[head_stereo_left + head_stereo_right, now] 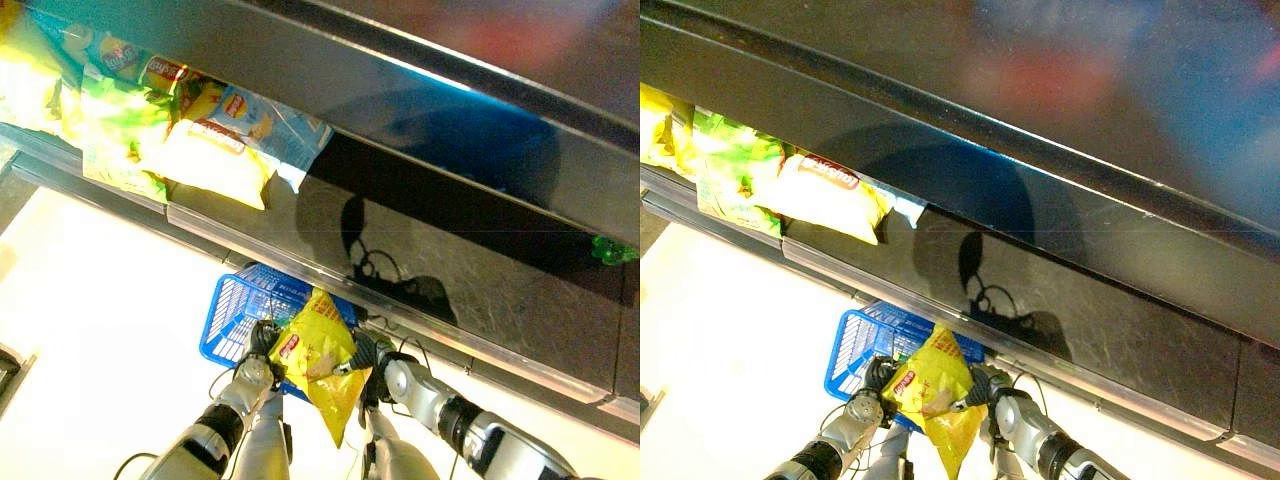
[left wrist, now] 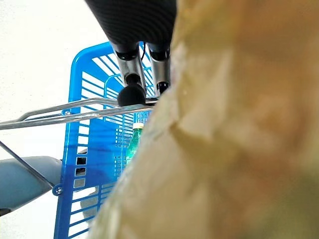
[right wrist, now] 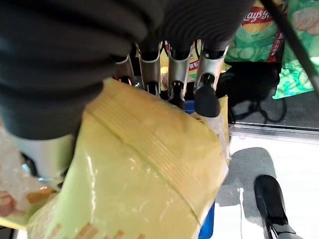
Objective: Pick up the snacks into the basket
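- The right hand (image 1: 365,358) pinches a crinkly yellow plastic snack bag (image 1: 318,362) by its sealed edge, fingers on one face and thumb on the other, so the bag hangs free over the load.
- The bag sits directly above the near rim of the blue plastic slatted basket (image 1: 232,310), in front of the dark shelf (image 1: 480,270) — by my reckoning it is poised for the drop.
- The left hand (image 1: 262,345) curls its fingers round the basket's thin metal wire handle (image 2: 75,110), carrying the basket under the bag so the catch is easy.
- Inside the basket, a green bottle with a white cap (image 2: 132,142) peeks past the bag.
- Far left on the shelf, more yellow and green snack bags (image 1: 205,150) wait their turn.
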Robot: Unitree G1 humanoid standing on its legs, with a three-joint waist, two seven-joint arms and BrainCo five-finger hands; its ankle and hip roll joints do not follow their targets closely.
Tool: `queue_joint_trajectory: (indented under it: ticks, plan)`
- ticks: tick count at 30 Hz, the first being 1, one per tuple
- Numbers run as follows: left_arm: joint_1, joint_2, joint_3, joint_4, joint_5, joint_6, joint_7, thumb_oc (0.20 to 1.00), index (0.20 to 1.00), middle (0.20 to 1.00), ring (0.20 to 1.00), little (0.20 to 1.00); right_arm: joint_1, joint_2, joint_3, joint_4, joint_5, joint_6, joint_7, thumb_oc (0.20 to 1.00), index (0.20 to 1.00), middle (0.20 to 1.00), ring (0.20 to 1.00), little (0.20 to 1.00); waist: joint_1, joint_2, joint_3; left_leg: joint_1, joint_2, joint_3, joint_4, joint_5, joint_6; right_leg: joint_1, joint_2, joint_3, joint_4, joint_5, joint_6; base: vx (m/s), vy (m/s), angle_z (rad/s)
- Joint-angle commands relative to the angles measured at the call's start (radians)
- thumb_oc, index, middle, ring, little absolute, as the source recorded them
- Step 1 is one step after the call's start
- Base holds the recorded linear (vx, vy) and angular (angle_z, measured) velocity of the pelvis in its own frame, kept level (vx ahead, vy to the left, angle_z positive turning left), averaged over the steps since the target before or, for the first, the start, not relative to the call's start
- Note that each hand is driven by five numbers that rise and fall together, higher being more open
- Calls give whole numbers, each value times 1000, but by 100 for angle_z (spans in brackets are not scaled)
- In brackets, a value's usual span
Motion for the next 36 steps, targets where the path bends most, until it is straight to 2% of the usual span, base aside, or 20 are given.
queue_joint_trajectory:
  ticks: [1, 4, 6, 8, 9, 11, 15, 18, 20, 27, 32, 36]
  plan:
    - [-161, -87, -56, -49, -17, -84, 31, 200, 200, 200, 200, 200, -19, 70, -18, 16, 26, -12, -61, 200, 200, 200, 200, 200, 20, -24, -14, -23, -19, 8, 10, -38, -14, -101, -71, 27, 69, 30, 89, 0, 0, 0]
    - [-159, -107, -95, -110, -51, -103, 21, 200, 200, 200, 200, 200, -75, 104, -30, 116, 61, -2, -91, 200, 200, 200, 200, 200, 32, -4, 3, -41, -24, 1, 13, -36, -13, -117, -74, 22, 75, 30, 87, 0, 0, 0]
    - [-147, -118, -131, -209, -86, -122, 1, 200, 200, 200, 200, 200, -144, 113, -59, 193, 110, 4, -106, 200, 200, 200, 200, 200, 51, 21, 5, -83, -33, -11, 15, -25, -15, -147, -76, 12, 73, 35, 85, -18, -29, 6]
    - [-148, -117, -132, -210, -86, -121, 1, 200, 200, 200, 200, 200, -145, 114, -60, 194, 110, 4, -106, 200, 200, 200, 200, 200, 51, 21, 5, -85, -33, -12, 15, -25, -15, -148, -76, 11, 74, 35, 85, -12, -17, 17]
    - [-128, -114, -160, -310, -107, -136, -16, 200, 200, 200, 200, 200, -209, 87, -87, 281, 130, 10, -112, 200, 200, 200, 200, 200, 76, 47, 5, -127, -43, -23, 15, -17, -14, -180, -79, 1, 73, 39, 85, -16, -10, 22]
    - [-127, -113, -166, -334, -112, -138, -23, 200, 200, 200, 200, 200, -221, 78, -95, 305, 140, 10, -111, 200, 200, 200, 200, 200, 81, 51, 5, -141, -46, -27, 15, -15, -14, -190, -81, -2, 74, 39, 84, -10, -21, 15]
    - [-130, -109, -185, -420, -105, -141, -46, 200, 200, 200, 200, 200, -233, 23, -108, 417, 93, 30, -113, 200, 200, 200, 200, 200, 109, 86, 5, -196, -60, -43, 12, -3, -19, -227, -92, -33, 77, 40, 87, -9, -19, 20]
    - [-143, -88, -151, -441, -87, -137, -32, 200, 200, 200, 200, 200, -172, -9, -105, 371, 65, 28, -126, 200, 200, 200, 200, 200, 101, 87, 5, -219, -65, -49, 8, 1, -22, -242, -98, -46, 74, 41, 92, 13, 9, 24]
    - [-144, -56, -84, -429, -66, -118, -3, 200, 200, 200, 200, 200, -92, -24, -120, 237, 71, 23, -134, 200, 200, 200, 200, 200, 78, 59, 5, -228, -61, -45, 5, 0, -24, -253, -97, -43, 70, 43, 93, 26, -23, 17]
    - [-157, -18, -32, -438, -79, -113, 35, 200, 200, 200, 200, 200, -56, -25, -110, 187, 72, 19, -126, 200, 200, 200, 200, 200, 59, 31, 5, -248, -53, -41, 1, -1, -27, -273, -99, -46, 67, 46, 97, 7, -8, 2]
    - [-166, -41, -54, -454, -91, -116, 43, 200, 200, 200, 200, 200, -111, 19, -118, 229, 110, 16, -152, 200, 200, 200, 200, 200, 68, 37, 5, -270, -53, -47, 1, 2, -27, -293, -99, -48, 66, 48, 96, 0, 0, 0]
    - [-173, -82, -115, -508, -125, -134, 30, 200, 200, 200, 200, 200, -260, 41, -146, 335, 156, 20, -176, 200, 200, 200, 200, 200, 105, 70, 5, -306, -63, -58, 2, 8, -26, -320, -102, -58, 61, 55, 98, 0, 0, 0]
